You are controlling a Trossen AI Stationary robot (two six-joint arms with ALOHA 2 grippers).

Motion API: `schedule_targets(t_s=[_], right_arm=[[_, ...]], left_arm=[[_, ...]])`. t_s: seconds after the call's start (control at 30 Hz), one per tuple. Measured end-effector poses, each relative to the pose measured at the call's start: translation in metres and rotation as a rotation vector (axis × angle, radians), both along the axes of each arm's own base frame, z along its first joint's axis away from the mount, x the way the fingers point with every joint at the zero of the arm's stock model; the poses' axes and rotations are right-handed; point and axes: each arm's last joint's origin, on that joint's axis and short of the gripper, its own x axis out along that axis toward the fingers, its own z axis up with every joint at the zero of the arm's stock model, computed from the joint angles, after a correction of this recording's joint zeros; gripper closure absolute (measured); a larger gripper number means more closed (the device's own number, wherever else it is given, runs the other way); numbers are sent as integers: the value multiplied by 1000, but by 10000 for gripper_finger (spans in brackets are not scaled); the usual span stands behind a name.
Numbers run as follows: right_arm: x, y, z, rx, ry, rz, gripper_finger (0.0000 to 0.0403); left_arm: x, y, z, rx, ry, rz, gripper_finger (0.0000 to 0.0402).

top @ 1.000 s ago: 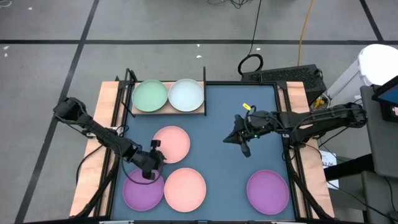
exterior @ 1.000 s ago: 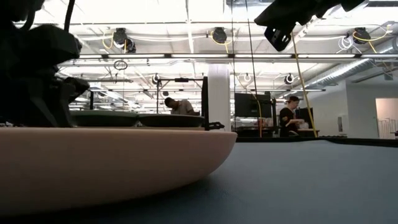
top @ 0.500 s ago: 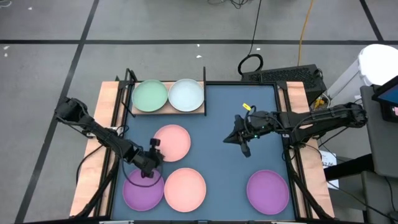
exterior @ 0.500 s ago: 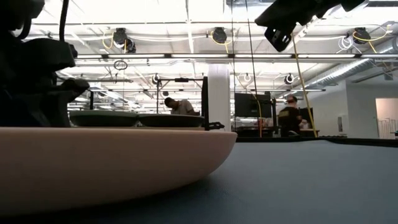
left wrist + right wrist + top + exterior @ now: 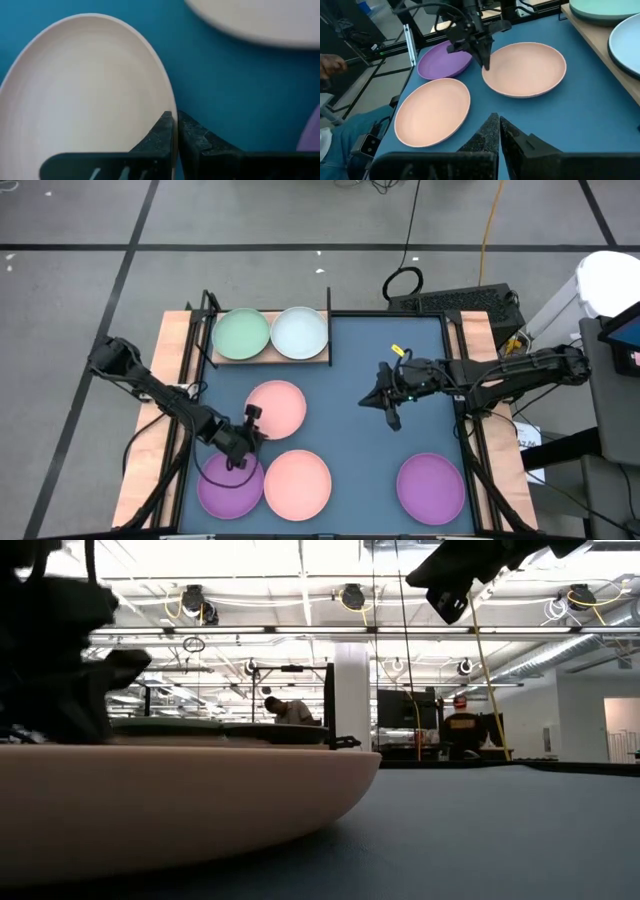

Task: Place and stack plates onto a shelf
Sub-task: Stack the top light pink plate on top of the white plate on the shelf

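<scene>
Two plates sit on the wooden shelf point(image 5: 268, 361) at the far left: a pale green one point(image 5: 241, 334) and a pale blue-white one point(image 5: 300, 332). On the blue mat lie two pink plates point(image 5: 276, 408) point(image 5: 297, 483) and two purple plates point(image 5: 232, 485) point(image 5: 431, 487). No black plate shows. My left gripper point(image 5: 245, 442) is at the farther pink plate's near-left rim, shut on it. My right gripper point(image 5: 392, 420) hovers shut above the middle of the mat, touching nothing. My left gripper point(image 5: 176, 125) pinches the farther pink plate point(image 5: 85, 100) at its near-left rim point(image 5: 172, 107), with one finger over the inside and one outside. The fingers point(image 5: 482, 57) slant down from the table's left. The plate point(image 5: 525, 67) stays about level, close to the mat.
The nearer pink plate point(image 5: 432, 110) and the left purple plate point(image 5: 442, 62) lie close beside the held plate. Black frame posts point(image 5: 328, 310) stand at the shelf's corners. The mat's far right part point(image 5: 420, 350) is bare. People stand in the room beyond the table point(image 5: 465, 735).
My left gripper has shut and turned a little, staying about in place. In the low view it has stayed at about the same height. My right arm has kept still.
</scene>
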Motion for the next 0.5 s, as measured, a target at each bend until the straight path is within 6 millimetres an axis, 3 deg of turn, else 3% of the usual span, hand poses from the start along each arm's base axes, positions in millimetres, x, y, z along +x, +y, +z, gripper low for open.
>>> schedule_targets(t_s=[0.27,0.37,0.5], right_arm=[[0,0,0,-82,-15,40,403],[0,-1,0,-85,-15,35,403],[0,-2,0,-110,-19,45,403]], left_arm=[[36,0,52,242,-95,-73,391],[50,10,73,355,-107,-40,391],[63,33,98,344,-83,13,391]])
